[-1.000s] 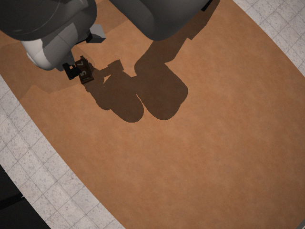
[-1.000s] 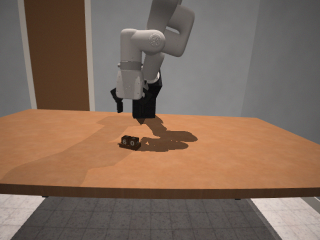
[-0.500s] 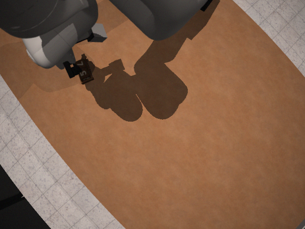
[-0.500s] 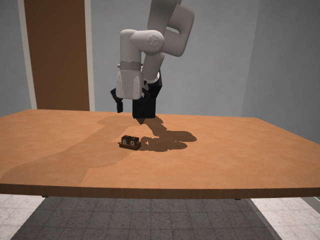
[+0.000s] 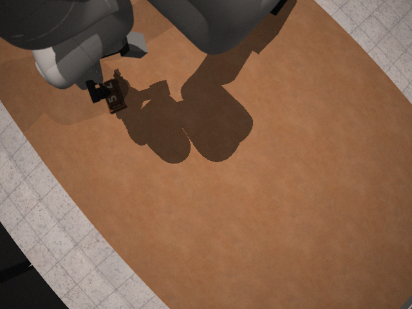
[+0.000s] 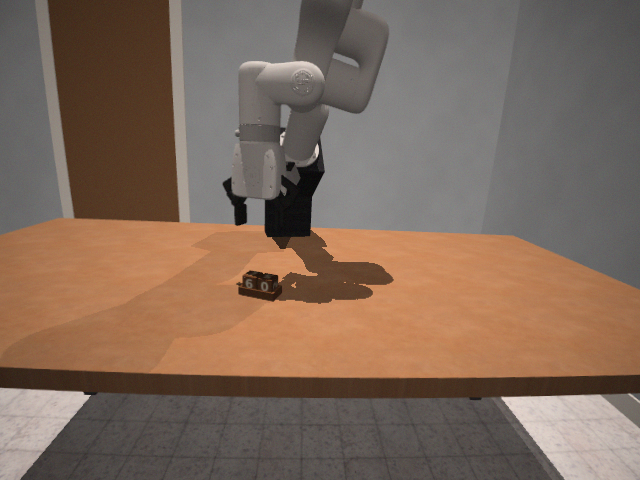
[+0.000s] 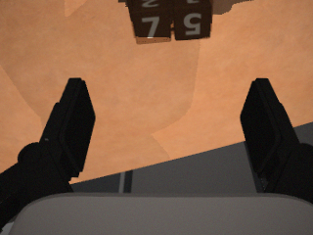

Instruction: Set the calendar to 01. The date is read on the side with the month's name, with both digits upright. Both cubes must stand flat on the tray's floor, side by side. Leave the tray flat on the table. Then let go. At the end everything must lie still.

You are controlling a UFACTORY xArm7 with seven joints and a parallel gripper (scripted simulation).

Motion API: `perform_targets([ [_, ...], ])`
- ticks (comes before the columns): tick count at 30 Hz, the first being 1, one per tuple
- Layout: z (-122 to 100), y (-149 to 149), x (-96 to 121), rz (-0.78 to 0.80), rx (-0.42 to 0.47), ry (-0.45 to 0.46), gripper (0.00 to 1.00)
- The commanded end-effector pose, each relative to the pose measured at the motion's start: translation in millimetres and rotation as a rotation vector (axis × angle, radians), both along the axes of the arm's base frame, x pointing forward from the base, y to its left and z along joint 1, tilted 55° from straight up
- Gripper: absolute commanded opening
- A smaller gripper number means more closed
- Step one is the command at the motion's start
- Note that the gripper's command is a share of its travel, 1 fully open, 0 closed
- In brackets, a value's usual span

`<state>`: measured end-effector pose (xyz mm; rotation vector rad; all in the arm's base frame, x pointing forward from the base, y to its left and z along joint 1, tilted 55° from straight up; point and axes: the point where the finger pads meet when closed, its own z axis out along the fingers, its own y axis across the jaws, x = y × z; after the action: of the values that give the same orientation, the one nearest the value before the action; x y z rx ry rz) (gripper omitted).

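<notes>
The calendar is a small dark wooden tray [image 5: 118, 107] [image 6: 248, 293] that lies flat on the table and holds two dark cubes side by side. In the exterior view the front faces read 6 [image 6: 249, 283] and 0 [image 6: 264, 285]. From above, the top faces read 7 [image 5: 114, 85] [image 7: 152, 23] and 5 [image 5: 112, 98] [image 7: 191, 22]. The month's name is too small to read. My gripper [image 6: 261, 206] [image 7: 167, 97] is open and empty. It hangs well above the table, behind the calendar and apart from it.
The rectangular wooden table [image 5: 266, 199] [image 6: 465, 320] bears only the calendar. The arm's black base [image 6: 289, 217] stands at the back of the table. The arm's links fill the top of the top view and cast dark shadows beside the calendar.
</notes>
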<state>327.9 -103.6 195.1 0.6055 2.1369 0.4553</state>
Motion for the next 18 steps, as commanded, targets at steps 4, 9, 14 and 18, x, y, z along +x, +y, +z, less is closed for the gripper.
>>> perform_targets([
  [4, -25.7, -2.7, -9.2, -0.153, 0.228, 0.024, 1.0],
  [9, -36.8, -3.0, -13.9, -0.226, 0.327, 0.037, 1.0],
  [14, -52.6, -3.0, -21.0, -0.337, 0.468, 0.056, 1.0],
  [18, -54.3, -2.9, -21.7, -0.35, 0.483, 0.058, 1.0],
])
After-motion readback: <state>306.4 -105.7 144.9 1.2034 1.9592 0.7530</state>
